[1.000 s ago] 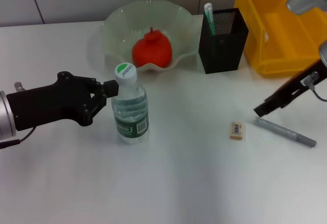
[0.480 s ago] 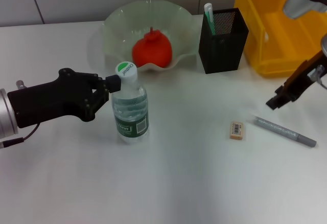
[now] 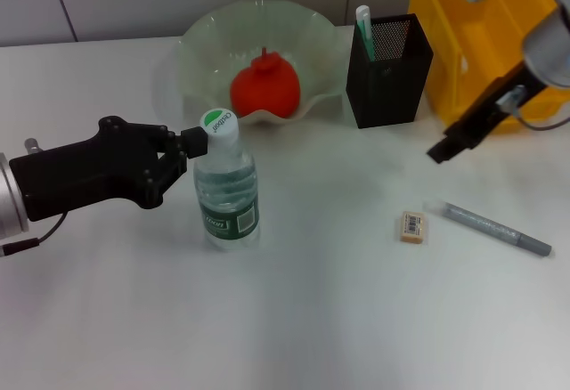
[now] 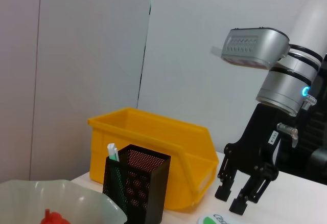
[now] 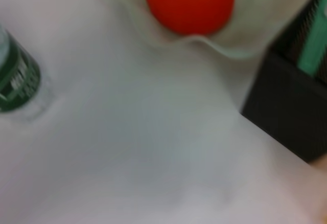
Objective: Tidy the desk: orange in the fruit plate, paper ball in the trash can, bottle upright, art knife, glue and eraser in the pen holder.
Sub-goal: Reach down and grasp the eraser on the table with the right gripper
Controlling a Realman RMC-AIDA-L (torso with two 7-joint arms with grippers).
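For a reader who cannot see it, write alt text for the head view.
An upright bottle stands on a white desk, the left end effector beside its cap. Behind it, an orange sits in the fruit plate; an eraser lies right, below the raised right end effector.

A red-orange orange was seen in the pale-green, wavy-rimmed fruit plate. The clear bottle was marked by a dark green label and a green-topped white cap. Black mesh was shown on the pen holder, bright yellow on the trash can, beige on the eraser.
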